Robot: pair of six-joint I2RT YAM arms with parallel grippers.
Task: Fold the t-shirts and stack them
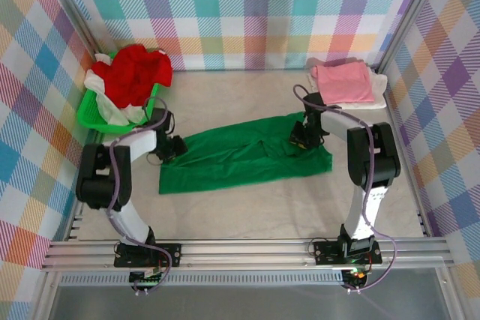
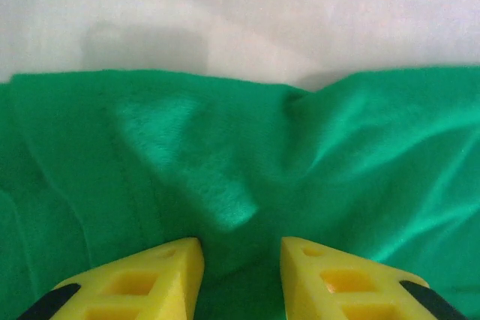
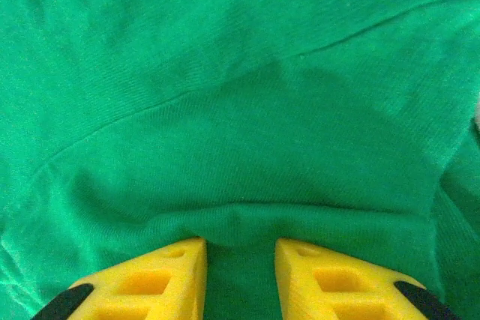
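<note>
A bright green t-shirt (image 1: 240,157) lies as a long, folded band across the middle of the table. My left gripper (image 1: 171,148) is at its left end. In the left wrist view its yellow fingers (image 2: 161,275) press into the cloth (image 2: 225,155). My right gripper (image 1: 302,140) is over the shirt's right part, and its fingers (image 3: 165,275) are part open on the green fabric (image 3: 240,110). A folded pink t-shirt (image 1: 343,82) lies at the back right on a white one (image 1: 380,100).
A lime-green basket (image 1: 88,114) at the back left holds a crumpled red t-shirt (image 1: 135,73) and a white one (image 1: 105,99). Checked walls enclose the table on three sides. Bare tabletop (image 1: 247,215) lies between the green shirt and the arm bases.
</note>
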